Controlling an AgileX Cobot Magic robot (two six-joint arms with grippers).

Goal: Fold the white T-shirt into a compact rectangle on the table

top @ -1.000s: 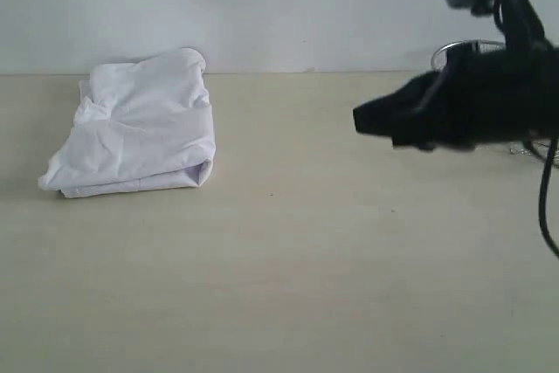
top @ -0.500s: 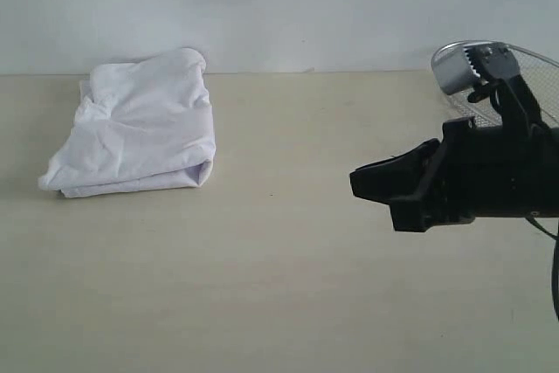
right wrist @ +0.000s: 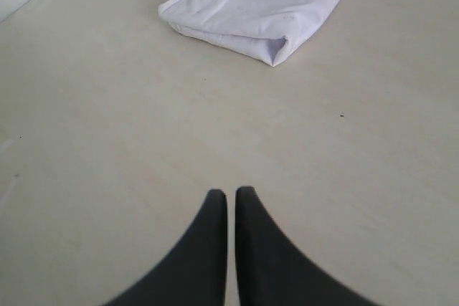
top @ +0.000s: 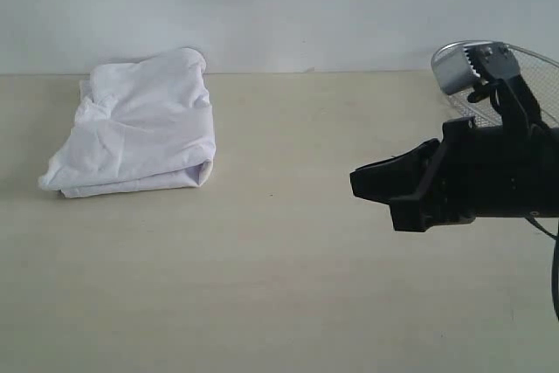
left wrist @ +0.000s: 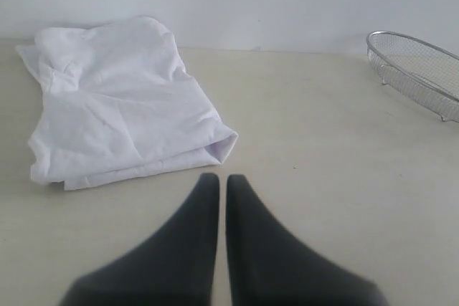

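Nearest the lens, at the bottom centre of the left wrist view, the left gripper [left wrist: 222, 179] is being shown with jaws pressed together, only a hairline slit between them, and nothing is being pinched. The right gripper [right wrist: 231, 194] is being shown the same way at the bottom centre of the right wrist view, pressed together and empty. In the exterior view it is being seen at the right of the frame over the table [top: 279, 294], well apart from the cloth. Further back, the white T-shirt [top: 135, 124] is being seen at the upper left of the exterior frame, lying on the table as a layered, roughly rectangular bundle with a doubled edge toward the camera. The folding is being judged done or nearly done. A small flap of cloth is being seen sticking out at the back left, and the outline is looking skewed and the top wrinkled, so at most a tidy-up is being left. No print or neck tag is being shown, and whether they are folded inside cannot be told. The left arm is not being caught in the exterior view. At the far right a wire-mesh basket [left wrist: 419, 69] is being cut off by the frame edge and partly covered by the right arm in the exterior view, and its contents cannot be made out. Behind everything a plain pale wall [top: 306, 6] is being shown.
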